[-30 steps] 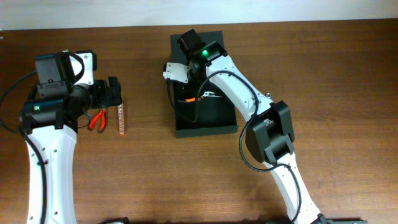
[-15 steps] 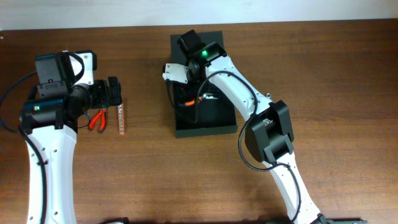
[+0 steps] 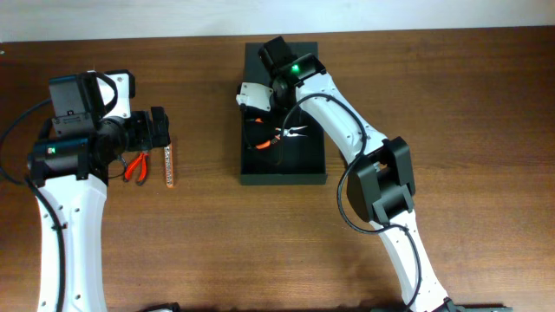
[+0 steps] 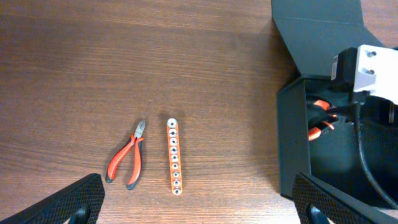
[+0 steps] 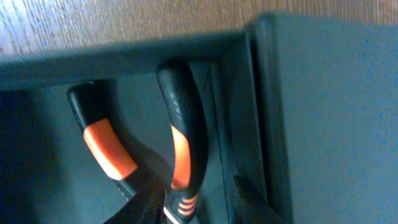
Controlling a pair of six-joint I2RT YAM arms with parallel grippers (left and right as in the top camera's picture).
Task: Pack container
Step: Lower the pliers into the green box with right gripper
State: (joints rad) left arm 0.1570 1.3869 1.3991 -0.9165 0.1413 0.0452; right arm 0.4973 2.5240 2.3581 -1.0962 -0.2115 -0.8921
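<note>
Left fingers (image 4: pixel 74 199) spread wide, empty, above pliers (image 4: pixel 127 163) and orange strip (image 4: pixel 174 157) lying on the surface (image 4: pixel 62 74). Container (image 3: pixel 299 169) at centre, flap open. Right fingers (image 5: pixel 252 199) down inside it at orange-black handles (image 5: pixel 180 137); gripping or released, cannot tell. Step, likely: setting a tool in. Next calls for right arm lifting clear and left taking the pliers.
</note>
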